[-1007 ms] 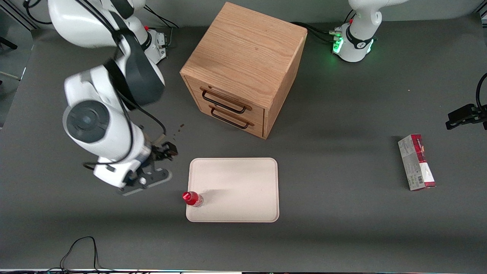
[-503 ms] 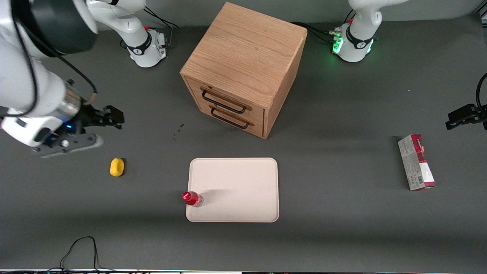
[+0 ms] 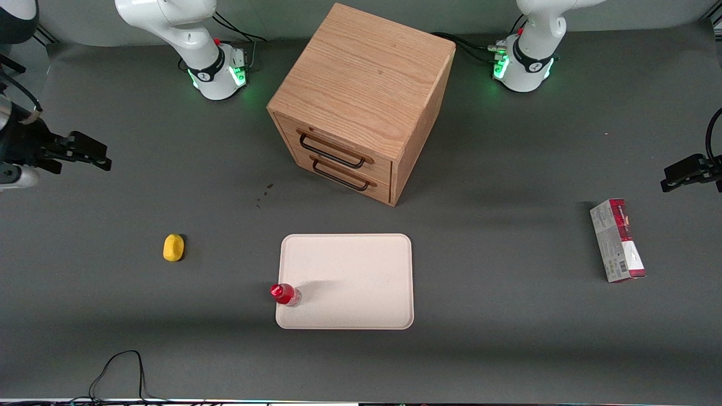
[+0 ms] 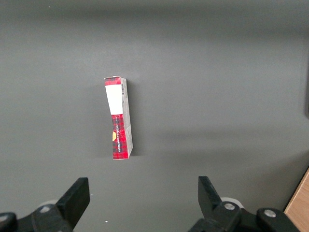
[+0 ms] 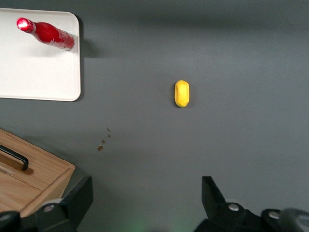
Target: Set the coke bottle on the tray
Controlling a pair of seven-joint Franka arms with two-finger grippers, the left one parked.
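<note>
The coke bottle (image 3: 285,294), with red cap and red label, stands upright on the cream tray (image 3: 361,270), at the tray's corner nearest the front camera on the working arm's side. The right wrist view also shows the bottle (image 5: 46,33) on the tray (image 5: 38,72). My right gripper (image 3: 93,153) is open and empty. It hangs high above the table at the working arm's end, far from the tray and bottle. In the right wrist view its fingers stand wide apart around the gripper's middle (image 5: 145,195), over bare table.
A yellow lemon (image 3: 174,247) (image 5: 182,93) lies on the table between the gripper and the tray. A wooden drawer cabinet (image 3: 361,101) stands farther from the front camera than the tray. A red-and-grey carton (image 3: 617,239) (image 4: 118,121) lies toward the parked arm's end.
My right arm has drawn away from beside the tray toward the working arm's end and risen, uncovering the lemon. The bottle and tray have not moved.
</note>
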